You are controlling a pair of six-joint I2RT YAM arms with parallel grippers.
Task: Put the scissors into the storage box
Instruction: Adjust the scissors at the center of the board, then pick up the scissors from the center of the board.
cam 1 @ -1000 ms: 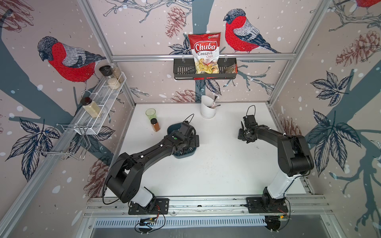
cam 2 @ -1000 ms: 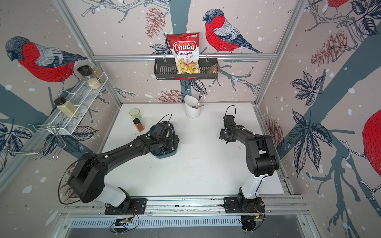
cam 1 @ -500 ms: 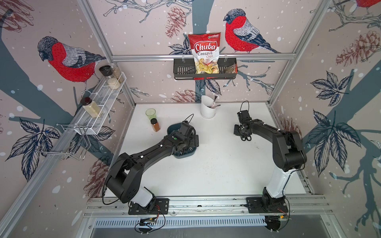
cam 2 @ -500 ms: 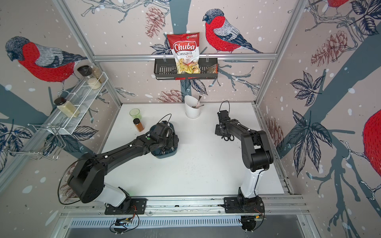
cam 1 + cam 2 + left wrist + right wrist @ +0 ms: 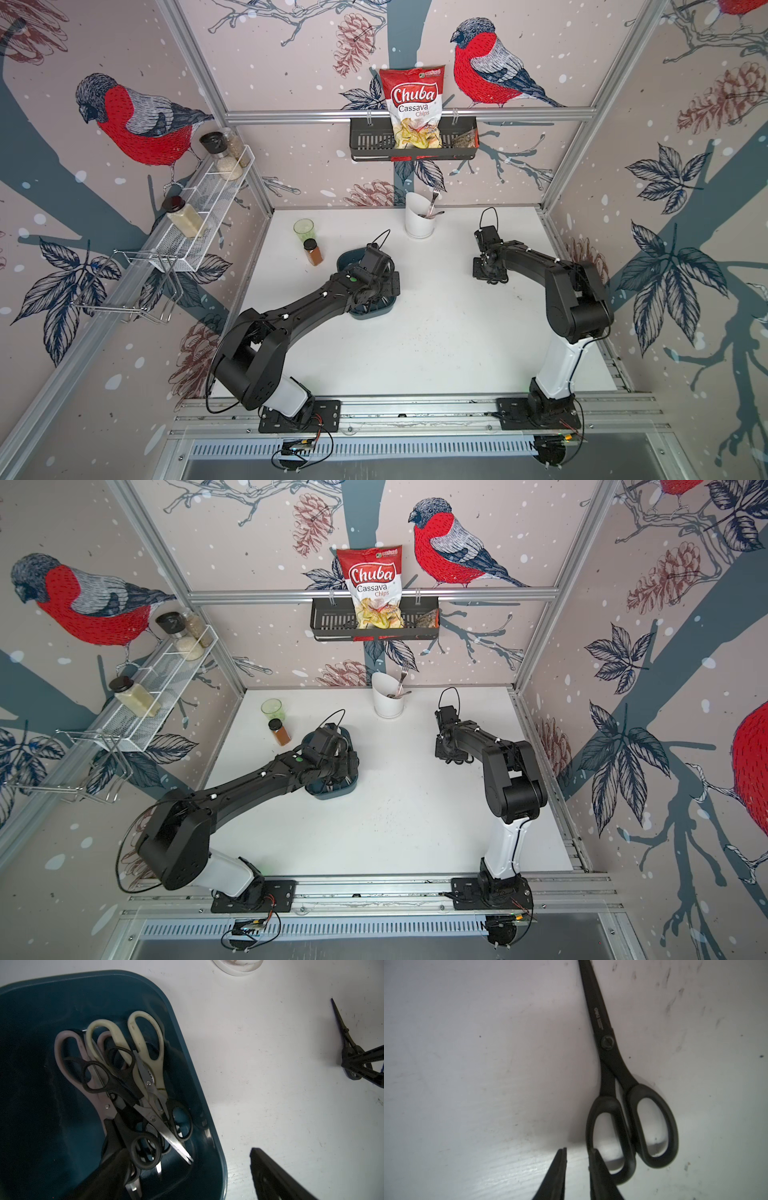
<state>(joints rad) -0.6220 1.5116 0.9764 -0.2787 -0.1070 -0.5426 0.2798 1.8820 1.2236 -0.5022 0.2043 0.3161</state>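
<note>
The storage box (image 5: 216, 1142) is a dark teal tub, seen in both top views (image 5: 376, 312) (image 5: 334, 792) under my left arm. Inside lie several scissors: cream-handled (image 5: 145, 1043), pink-handled (image 5: 62, 1053) and black-handled (image 5: 116, 1084). My left gripper (image 5: 185, 1150) (image 5: 382, 282) hangs wide open over the box's edge. One all-black pair of scissors (image 5: 608, 1043) (image 5: 342, 1028) lies flat on the table. My right gripper (image 5: 578, 1149) (image 5: 486, 274) is at its handle loops. The jaws are a narrow gap apart with bare table between them. One finger (image 5: 598, 1167) overlaps a loop's rim.
A white cutlery cup (image 5: 419, 222) with a fork stands at the back. A green cup (image 5: 303, 228) and a spice jar (image 5: 312, 253) stand back left of the box. A black wall basket (image 5: 365, 143) holds a chips bag. A wire shelf (image 5: 199, 208) lines the left wall.
My right arm has shifted slightly left and drawn its elbow in a little. Its jaws have narrowed. The left arm has not moved.
</note>
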